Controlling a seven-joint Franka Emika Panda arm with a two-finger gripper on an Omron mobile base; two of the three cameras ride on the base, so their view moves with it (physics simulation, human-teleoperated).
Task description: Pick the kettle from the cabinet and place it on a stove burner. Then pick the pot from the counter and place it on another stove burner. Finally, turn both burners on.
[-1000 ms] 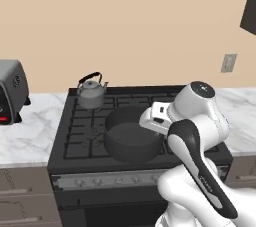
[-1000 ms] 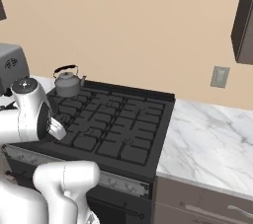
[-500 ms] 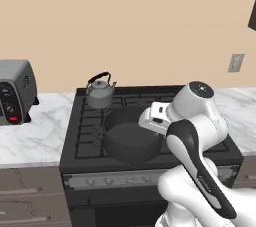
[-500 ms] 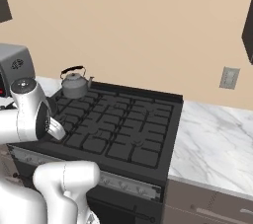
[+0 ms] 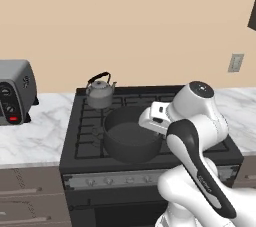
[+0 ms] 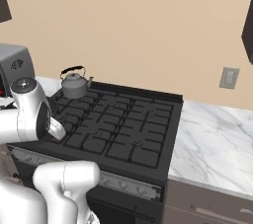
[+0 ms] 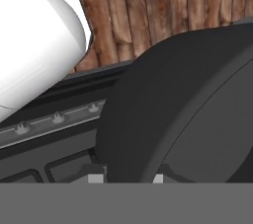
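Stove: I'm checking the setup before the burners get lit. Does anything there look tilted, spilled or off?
Nothing stands out. The kettle sits upright on a back left burner. The pot is level and empty over the front grates, gripped at its rim by the end effector. No spill or damage is visible.

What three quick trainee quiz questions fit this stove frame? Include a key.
1. True or false: the kettle sits on a back burner of the stove.
2. Where is the pot? A) on the counter B) over the front grates, at the tool C) inside the toaster oven
3. Fill in: in the right base view, the outlet is on the ____ above the counter.

Key: 1 true; 2 B; 3 wall
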